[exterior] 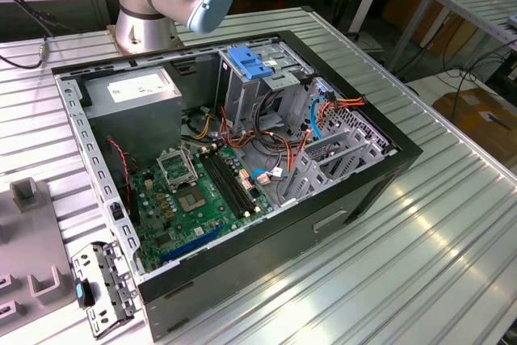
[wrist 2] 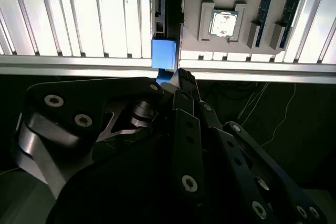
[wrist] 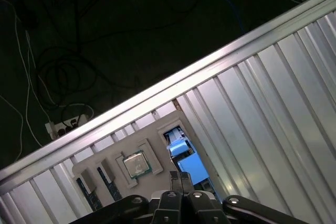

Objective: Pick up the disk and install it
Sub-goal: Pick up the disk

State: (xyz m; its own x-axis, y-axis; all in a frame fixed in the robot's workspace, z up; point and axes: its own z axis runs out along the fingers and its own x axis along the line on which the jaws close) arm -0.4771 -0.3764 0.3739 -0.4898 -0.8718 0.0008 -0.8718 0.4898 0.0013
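Observation:
The disk (wrist: 190, 167) stands on edge in a slot of a grey fixture (wrist: 152, 148) at the rim of the ribbed metal table. In the first wrist view I see its blue end and a bit of white label. The second wrist view gives that blue end (wrist 2: 164, 53) as a bright rectangle beside the fixture (wrist 2: 191, 3). My gripper (wrist 2: 177, 77) is above that blue end, its black fingers pressed together, and their tips (wrist: 181, 176) are clear of the blue part. Nothing is pinched between them.
The fixture also carries a processor chip (wrist 2: 223, 23) and memory sticks (wrist 2: 265, 3). In the exterior view an open computer case (exterior: 242, 159) lies on the table, with a metal drive cage (exterior: 271, 90), a blue latch plate (exterior: 246, 62) and a grey power box (exterior: 133, 90).

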